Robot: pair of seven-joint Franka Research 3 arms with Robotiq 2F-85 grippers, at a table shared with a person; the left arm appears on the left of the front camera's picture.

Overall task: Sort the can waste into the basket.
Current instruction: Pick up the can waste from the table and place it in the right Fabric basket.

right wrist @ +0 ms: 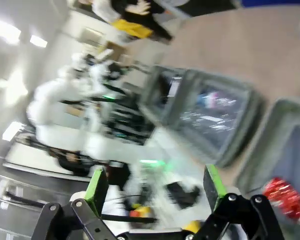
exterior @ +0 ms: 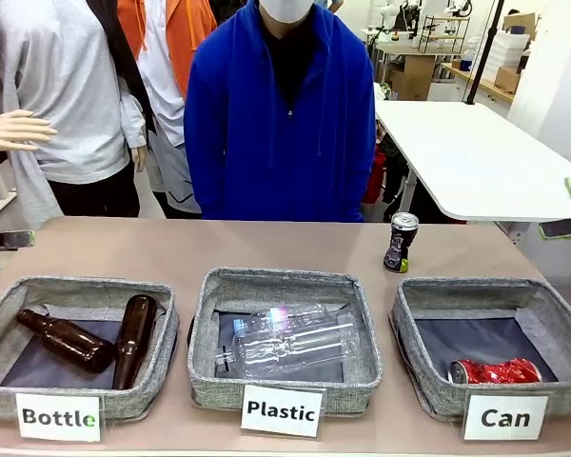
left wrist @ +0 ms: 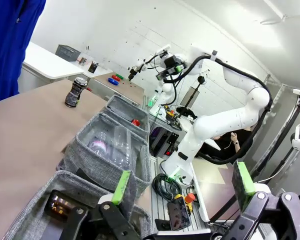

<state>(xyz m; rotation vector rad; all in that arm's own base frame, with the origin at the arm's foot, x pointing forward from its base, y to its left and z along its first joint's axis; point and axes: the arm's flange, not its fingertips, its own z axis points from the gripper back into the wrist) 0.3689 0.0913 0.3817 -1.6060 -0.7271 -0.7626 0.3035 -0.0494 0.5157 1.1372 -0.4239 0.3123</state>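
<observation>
crushed red can (exterior: 495, 371) in Can basket (exterior: 471, 287), dark can (exterior: 400, 242) upright just behind it, left gripper (left wrist: 182, 181) and right gripper (right wrist: 155, 184) wide, empty

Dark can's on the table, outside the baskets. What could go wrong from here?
1. The dark can stands upright by the far rim of the Can basket; a finger of the open right gripper could tip it.
2. The right wrist view is blurred, so aim may suffer.
</observation>
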